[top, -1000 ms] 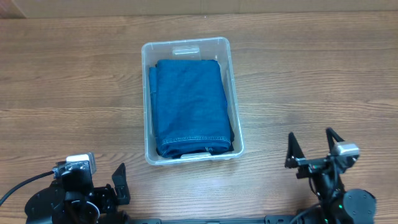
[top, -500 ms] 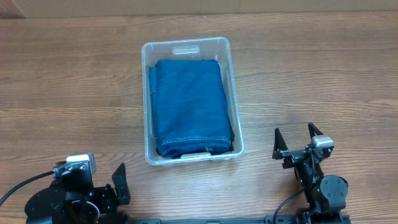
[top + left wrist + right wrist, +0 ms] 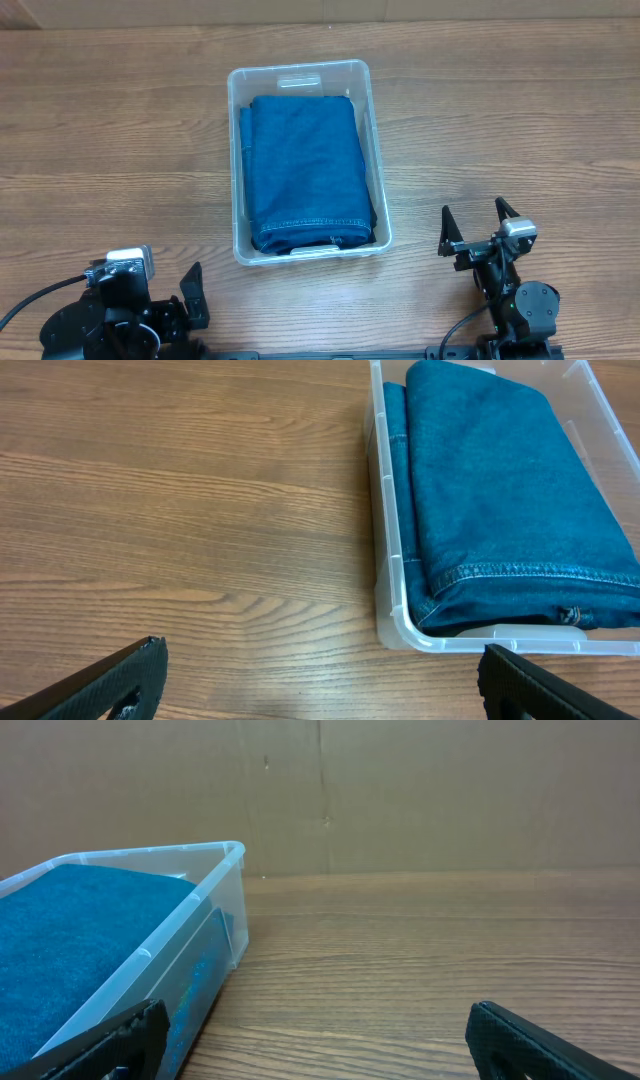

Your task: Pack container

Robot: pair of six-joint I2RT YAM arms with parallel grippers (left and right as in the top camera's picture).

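The clear plastic container (image 3: 304, 74) sits mid-table with folded blue denim cloth (image 3: 308, 170) filling it. It also shows in the left wrist view (image 3: 388, 560) with the denim (image 3: 510, 490) inside, and in the right wrist view (image 3: 200, 920) at the left. My left gripper (image 3: 192, 290) is open and empty at the front left edge; its jaws (image 3: 320, 685) are wide apart over bare wood. My right gripper (image 3: 478, 225) is open and empty at the front right, its jaws (image 3: 320, 1040) spread, the container just to their left.
The wooden table (image 3: 520, 120) spreads around the container. A brown cardboard wall (image 3: 400, 790) stands behind the table's far edge. The arm bases and cables lie along the front edge.
The right arm moved down and a little left between one second and half a second ago. Since then nothing has moved. The left arm stayed still.
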